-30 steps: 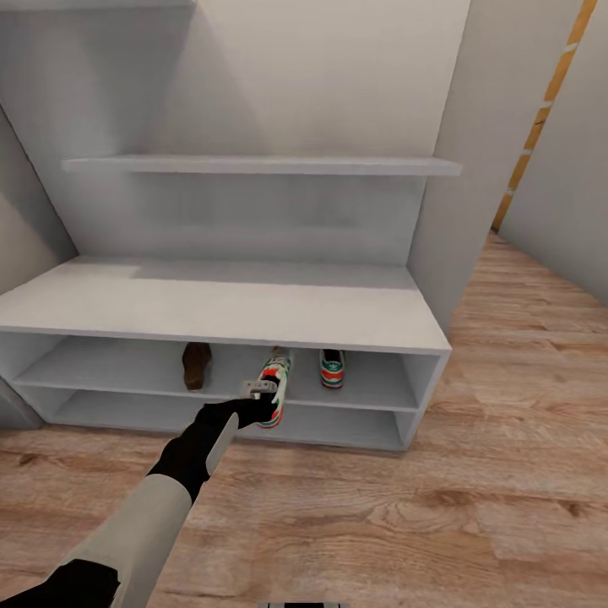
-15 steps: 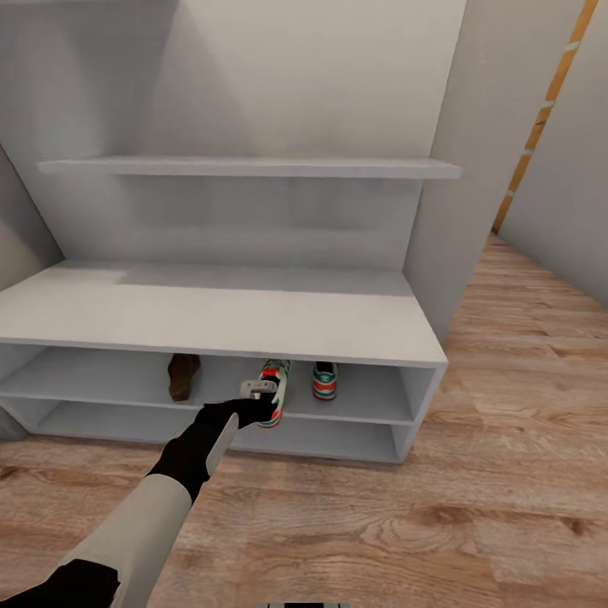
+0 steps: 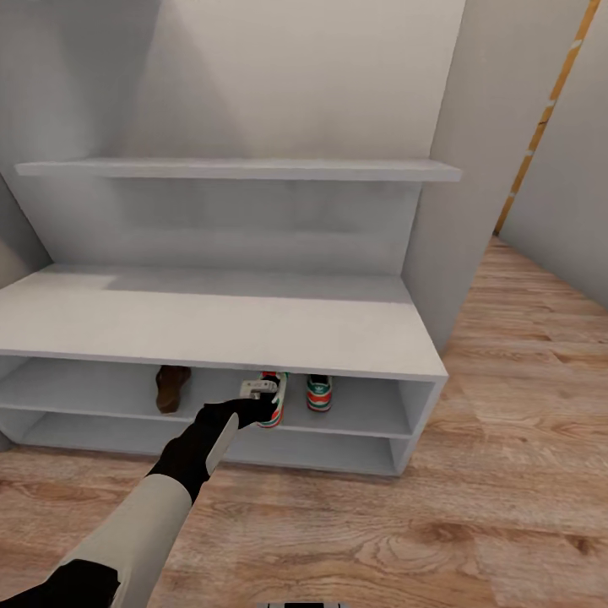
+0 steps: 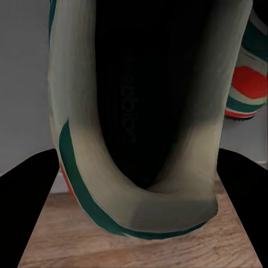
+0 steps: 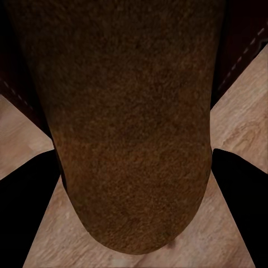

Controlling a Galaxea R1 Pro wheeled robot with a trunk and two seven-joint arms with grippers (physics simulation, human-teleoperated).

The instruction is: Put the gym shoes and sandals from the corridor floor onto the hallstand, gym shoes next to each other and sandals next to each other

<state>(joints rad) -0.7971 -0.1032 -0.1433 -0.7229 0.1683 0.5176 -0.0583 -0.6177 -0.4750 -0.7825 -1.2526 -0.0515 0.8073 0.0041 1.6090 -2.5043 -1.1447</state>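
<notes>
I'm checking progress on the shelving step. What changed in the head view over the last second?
The whole view shifted, so the camera moved: the hallstand now sits lower and further left. The left gripper keeps hold of a gym shoe at the upper shoe shelf's front edge, just as before. The second gym shoe and a brown sandal stayed on that shelf. The right wrist view shows a sandal between the jaws.

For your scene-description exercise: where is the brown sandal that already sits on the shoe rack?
In the head view, the brown sandal sits on the upper low shelf of the hallstand, under the bench top, left of the left gripper and the two gym shoes.
</notes>
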